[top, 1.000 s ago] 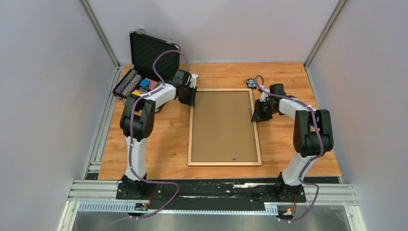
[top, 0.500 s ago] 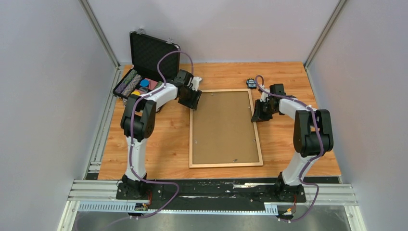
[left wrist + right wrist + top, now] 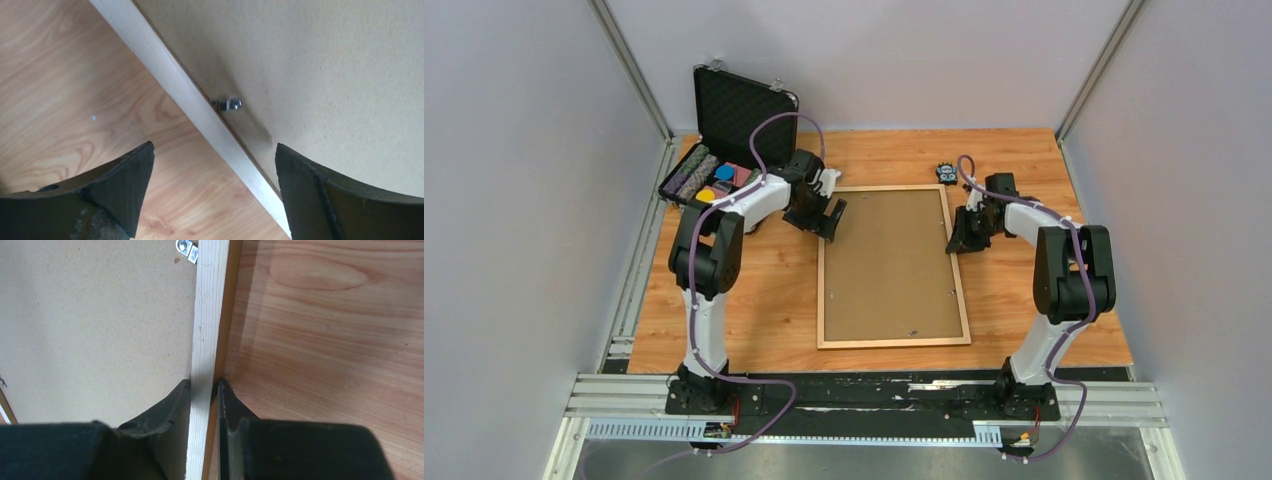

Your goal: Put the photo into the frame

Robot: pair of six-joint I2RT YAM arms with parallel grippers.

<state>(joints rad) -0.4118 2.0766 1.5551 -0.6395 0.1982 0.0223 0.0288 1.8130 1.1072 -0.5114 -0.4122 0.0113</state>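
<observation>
The frame (image 3: 894, 343) lies back up on the table, with a brown backing board (image 3: 889, 265) filling it. My left gripper (image 3: 832, 218) is open at the frame's far left corner. Its fingers straddle the pale left rail (image 3: 165, 65) without touching it (image 3: 214, 146), beside a small metal tab (image 3: 227, 104). My right gripper (image 3: 956, 243) is shut on the right rail (image 3: 210, 305), one finger on the board side and one on the table side (image 3: 204, 381). The photo is hidden or out of view.
An open black case (image 3: 734, 110) with coloured items inside stands at the back left, close behind the left arm. A small dark object (image 3: 946, 172) lies near the frame's far right corner. Grey walls close in the table on both sides.
My left jaws have opened wide and let go of the frame's left rail, and the gripper has swung a little towards the board. The frame settled slightly. The right gripper has not moved.
</observation>
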